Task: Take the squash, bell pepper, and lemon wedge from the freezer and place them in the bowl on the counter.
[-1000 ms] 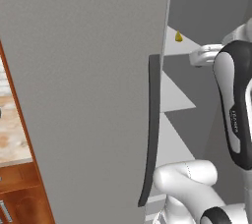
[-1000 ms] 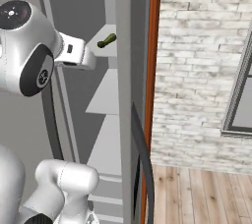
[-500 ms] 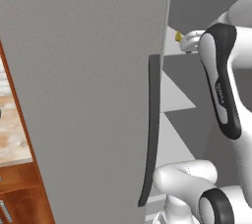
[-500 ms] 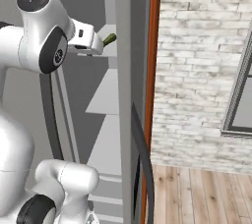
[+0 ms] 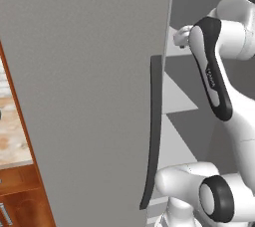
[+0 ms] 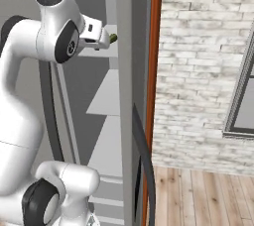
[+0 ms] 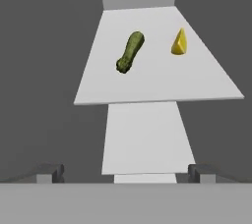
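Where it lies beside the lemon wedge [image 7: 179, 42], the squash [image 7: 130, 52] looks dark green, knobbly.

A dark green squash [image 7: 130, 52] with a mottled skin and a bright yellow lemon wedge [image 7: 179, 42] are seen on a pale grey shelf [image 7: 157, 83]. The freezer [image 5: 84, 91] door is rendered in plain matte grey, its curved handle [image 5: 152, 131] in dark grey. A beige-tan mottled worktop [image 5: 11, 139] is shown over reddish-brown cabinets [image 5: 20, 196]. A whitish brick wall [image 6: 203, 66] and light wooden floor [image 6: 198, 197] are visible.
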